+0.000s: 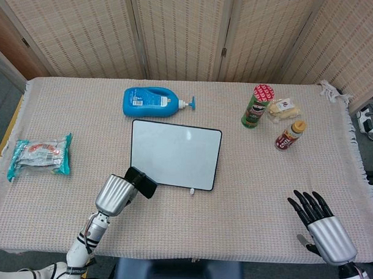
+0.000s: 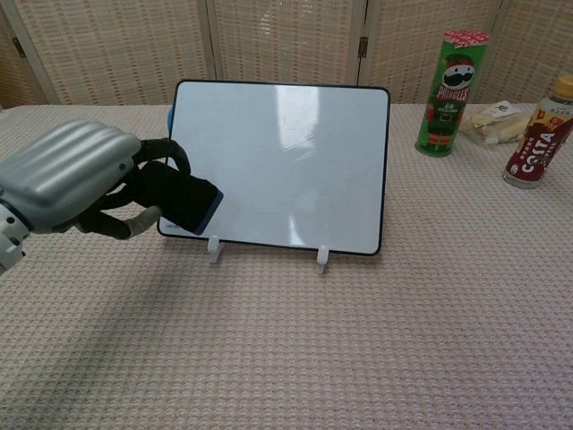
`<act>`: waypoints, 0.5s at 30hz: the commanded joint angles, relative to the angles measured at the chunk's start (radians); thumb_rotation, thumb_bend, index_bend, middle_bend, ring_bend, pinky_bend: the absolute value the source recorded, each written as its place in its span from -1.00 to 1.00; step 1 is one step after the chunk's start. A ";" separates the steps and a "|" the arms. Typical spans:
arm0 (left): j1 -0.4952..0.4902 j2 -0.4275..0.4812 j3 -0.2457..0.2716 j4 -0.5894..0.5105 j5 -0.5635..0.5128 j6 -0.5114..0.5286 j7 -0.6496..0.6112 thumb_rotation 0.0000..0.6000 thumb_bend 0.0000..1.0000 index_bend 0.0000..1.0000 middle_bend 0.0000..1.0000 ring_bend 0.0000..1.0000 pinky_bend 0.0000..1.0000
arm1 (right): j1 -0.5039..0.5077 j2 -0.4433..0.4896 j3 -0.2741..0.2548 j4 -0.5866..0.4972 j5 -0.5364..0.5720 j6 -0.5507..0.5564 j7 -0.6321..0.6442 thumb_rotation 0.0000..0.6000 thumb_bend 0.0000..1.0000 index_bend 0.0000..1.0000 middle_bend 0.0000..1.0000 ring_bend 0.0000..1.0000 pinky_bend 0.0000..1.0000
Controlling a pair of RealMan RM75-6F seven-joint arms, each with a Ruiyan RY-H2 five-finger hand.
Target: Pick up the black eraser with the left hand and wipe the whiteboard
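My left hand [image 1: 114, 194] [image 2: 72, 177] grips the black eraser [image 1: 141, 182] [image 2: 183, 197] and holds it in the air. The eraser has a blue underside and sits in front of the whiteboard's lower left corner; I cannot tell whether it touches the board. The whiteboard [image 1: 175, 154] [image 2: 277, 164] stands tilted on two white feet in the middle of the table, its surface looking blank. My right hand [image 1: 323, 227] rests open near the table's front right edge, fingers spread; the chest view does not show it.
A blue pump bottle [image 1: 155, 102] lies behind the whiteboard. A green chip can [image 1: 256, 106] [image 2: 450, 93], a wrapped snack [image 1: 284, 108] [image 2: 495, 122] and a coffee bottle [image 1: 289, 135] [image 2: 540, 133] stand at the back right. A teal snack packet [image 1: 40, 155] lies at the left.
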 commanded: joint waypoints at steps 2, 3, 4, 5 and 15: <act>-0.039 -0.196 -0.071 0.218 0.089 0.079 -0.023 1.00 -0.10 0.40 1.00 0.89 1.00 | 0.000 0.006 -0.002 0.000 -0.004 0.004 0.012 1.00 -0.46 -1.00 -1.00 -1.00 -1.00; -0.054 -0.229 -0.084 0.259 0.098 0.080 -0.009 1.00 -0.10 0.40 1.00 0.89 1.00 | -0.001 0.008 -0.003 0.000 -0.006 0.007 0.017 1.00 -0.46 -1.00 -1.00 -1.00 -1.00; -0.065 -0.255 -0.093 0.295 0.105 0.084 0.004 1.00 -0.10 0.39 1.00 0.89 1.00 | -0.002 0.010 -0.004 0.001 -0.008 0.010 0.022 1.00 -0.46 -1.00 -1.00 -1.00 -1.00; -0.077 -0.280 -0.103 0.332 0.112 0.086 0.018 1.00 -0.10 0.39 1.00 0.89 1.00 | -0.003 0.013 -0.005 0.003 -0.009 0.013 0.027 1.00 -0.46 -1.00 -1.00 -1.00 -1.00; -0.189 -0.485 -0.179 0.651 0.100 0.040 0.127 1.00 -0.10 0.32 1.00 0.89 1.00 | -0.014 0.030 -0.008 0.019 -0.032 0.059 0.080 1.00 -0.46 -1.00 -1.00 -1.00 -1.00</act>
